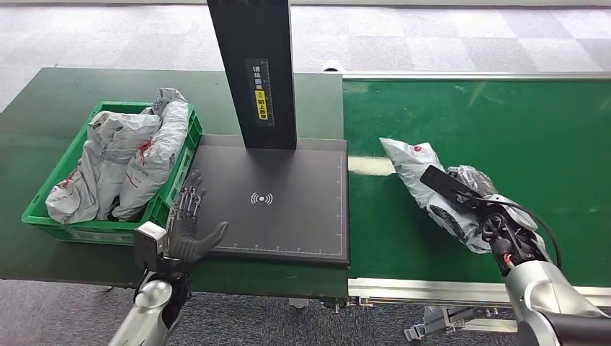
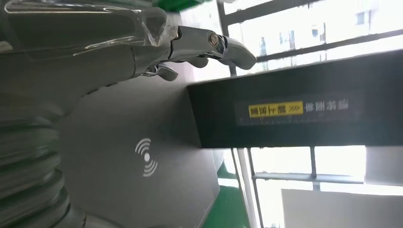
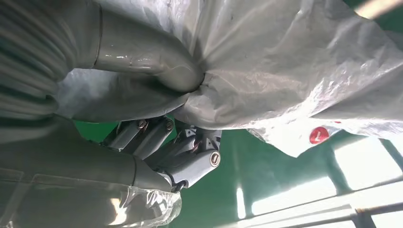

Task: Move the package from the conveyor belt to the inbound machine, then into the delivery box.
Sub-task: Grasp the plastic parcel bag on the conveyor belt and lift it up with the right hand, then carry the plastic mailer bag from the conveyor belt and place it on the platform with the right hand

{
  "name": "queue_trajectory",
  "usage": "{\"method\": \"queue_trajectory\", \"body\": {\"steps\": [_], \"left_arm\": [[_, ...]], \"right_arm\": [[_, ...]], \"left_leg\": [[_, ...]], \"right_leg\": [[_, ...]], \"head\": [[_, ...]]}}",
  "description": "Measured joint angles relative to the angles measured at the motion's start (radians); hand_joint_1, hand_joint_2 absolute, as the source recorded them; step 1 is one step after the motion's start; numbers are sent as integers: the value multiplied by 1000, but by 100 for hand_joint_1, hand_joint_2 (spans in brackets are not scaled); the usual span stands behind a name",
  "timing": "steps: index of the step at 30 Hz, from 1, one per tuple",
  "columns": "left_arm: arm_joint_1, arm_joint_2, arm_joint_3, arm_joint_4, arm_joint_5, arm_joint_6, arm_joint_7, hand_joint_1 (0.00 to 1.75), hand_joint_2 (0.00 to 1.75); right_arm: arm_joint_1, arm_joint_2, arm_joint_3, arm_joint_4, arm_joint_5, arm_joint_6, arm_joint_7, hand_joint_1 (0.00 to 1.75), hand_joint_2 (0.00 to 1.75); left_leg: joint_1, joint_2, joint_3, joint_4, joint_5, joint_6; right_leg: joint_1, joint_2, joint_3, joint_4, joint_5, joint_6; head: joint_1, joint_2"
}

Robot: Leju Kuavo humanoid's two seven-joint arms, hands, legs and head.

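R hand (image 1: 481, 216) pinched the grey poly-mailer package (image 1: 425, 180) w/ thumb pressing into the plastic, pkg held up above the belt near the conveyor belt (image 1: 504, 122) left edge, long axis diagonal, scanner pad (image 1: 288, 216) just beside it leftward, L hand (image 1: 189, 227) spread & empty at the pad's left edge.

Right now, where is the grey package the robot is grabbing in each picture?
Head view: the grey package is held above the green conveyor belt, right of the black scanner plate, in the right hand.
Left wrist view: not in it; it looks across the scanner plate and its black post.
Right wrist view: the package is pinched by the right hand.
Shared landmark: the green belt.
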Motion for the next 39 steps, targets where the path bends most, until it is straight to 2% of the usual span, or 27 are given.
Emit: {"method": "queue_trajectory", "body": {"steps": [6,10,14,18,20,27,32,39], "left_arm": [[11,-2,18,-41,4,94,-22,0,175],[12,-4,32,-86,24,148,-27,0,175],[19,-13,53,-139,58,160,-28,0,175],[19,-22,66,-163,69,152,-28,0,175],[18,-27,68,-165,69,147,-28,0,175],[5,-45,70,-165,66,133,-28,0,175],[-22,-59,70,-158,63,121,-28,0,175],[-39,-69,64,-141,58,104,-28,0,175]], "right_arm": [[4,17,-46,-39,-53,-119,-59,175,175],[9,24,-63,-81,-19,-299,-74,175,175],[20,37,-63,-147,34,-486,-92,175,175],[64,55,-61,-274,89,-668,-128,175,175],[103,61,-53,-359,137,-721,-132,175,175],[218,104,24,-579,480,-748,-123,175,175],[236,165,146,-572,500,-748,-187,175,175],[227,216,322,-470,493,-747,-186,175,175]], "left_leg": [[0,-1,0,0,0,0],[0,0,0,0,0,0],[0,0,0,0,0,0],[0,0,0,0,0,0],[0,0,0,0,0,0],[0,1,1,0,0,0],[0,1,1,0,0,0],[0,1,1,0,0,0]], "right_leg": [[0,-1,0,0,0,0],[0,-1,0,0,0,0],[0,0,0,0,0,0],[0,0,0,0,0,0],[0,0,0,0,0,0],[0,1,0,0,0,0],[1,1,0,0,0,0],[1,1,0,0,0,0]], "head": [[0,0],[0,0],[0,0],[0,0],[0,0],[0,0],[0,0],[0,0]]}}
